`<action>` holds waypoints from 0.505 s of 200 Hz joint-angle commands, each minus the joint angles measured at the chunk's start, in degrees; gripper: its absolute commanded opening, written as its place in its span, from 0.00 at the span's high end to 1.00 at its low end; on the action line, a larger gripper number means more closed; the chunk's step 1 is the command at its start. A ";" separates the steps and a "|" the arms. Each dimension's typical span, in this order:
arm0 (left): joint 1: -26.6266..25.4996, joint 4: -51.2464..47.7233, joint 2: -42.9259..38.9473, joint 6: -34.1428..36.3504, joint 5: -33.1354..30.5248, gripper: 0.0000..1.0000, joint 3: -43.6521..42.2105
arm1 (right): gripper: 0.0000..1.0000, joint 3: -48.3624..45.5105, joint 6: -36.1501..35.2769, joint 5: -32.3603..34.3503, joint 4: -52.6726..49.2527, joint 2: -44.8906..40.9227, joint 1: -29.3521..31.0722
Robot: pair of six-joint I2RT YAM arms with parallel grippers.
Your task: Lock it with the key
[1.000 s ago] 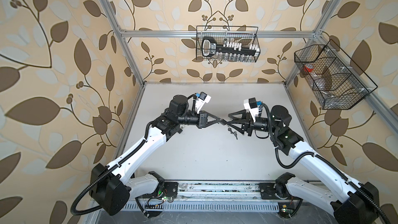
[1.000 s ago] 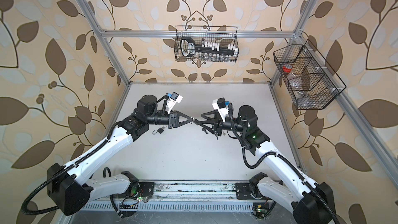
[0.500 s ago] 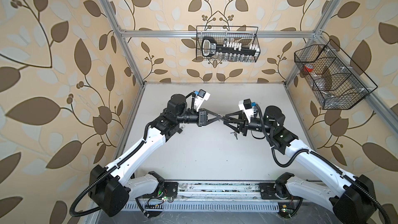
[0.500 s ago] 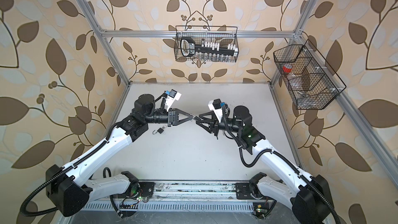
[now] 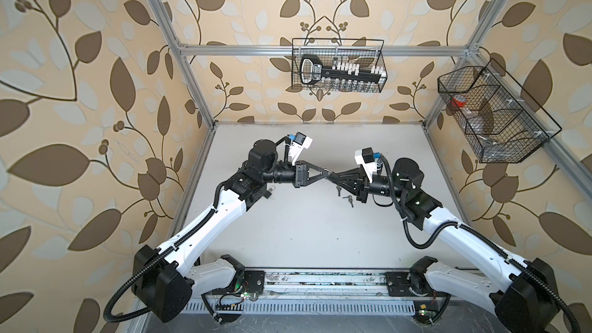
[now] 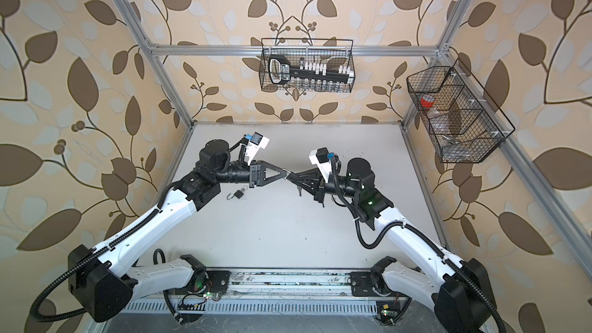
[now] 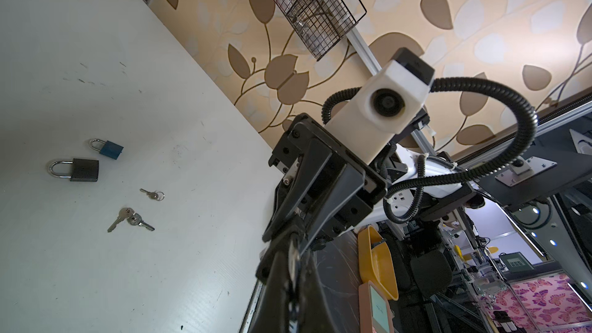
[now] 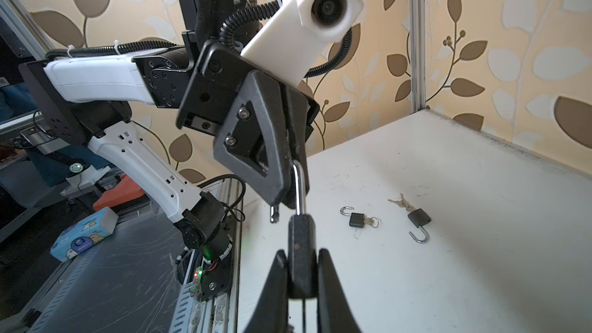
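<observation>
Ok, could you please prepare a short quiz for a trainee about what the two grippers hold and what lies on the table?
1. True or false: the left gripper pinches the silver shackle of the dark grey padlock.
2. What does the right gripper clamp? A) that padlock's body B) a loose key C) nothing
3. On the white table, beside the closed black padlock, lies a second closed padlock. What colour is its body?
Key: 1 true; 2 A; 3 blue.

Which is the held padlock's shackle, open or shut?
Open: in the right wrist view one end of the shackle hangs free beside the padlock body, clamped in the right gripper.
</observation>
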 commanded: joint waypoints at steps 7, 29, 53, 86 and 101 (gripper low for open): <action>-0.58 1.40 -2.05 1.15 -0.95 0.80 0.63 | 1.00 -0.16 3.13 -6.16 2.81 1.11 -0.34; -0.59 0.88 -2.36 1.48 -2.24 0.72 0.63 | 1.00 -0.03 4.04 -7.56 2.77 1.01 -0.42; -0.61 0.30 -2.92 1.63 -4.30 0.71 0.49 | 1.00 -0.53 4.64 -7.78 2.73 0.24 -1.37; -0.62 0.06 -3.28 1.78 -5.03 0.75 0.36 | 1.00 -1.16 5.71 -7.92 2.81 -0.65 -2.90; -0.63 0.15 -3.37 1.91 -4.86 0.75 0.24 | 1.00 -1.16 6.01 -8.37 2.81 -0.93 -3.55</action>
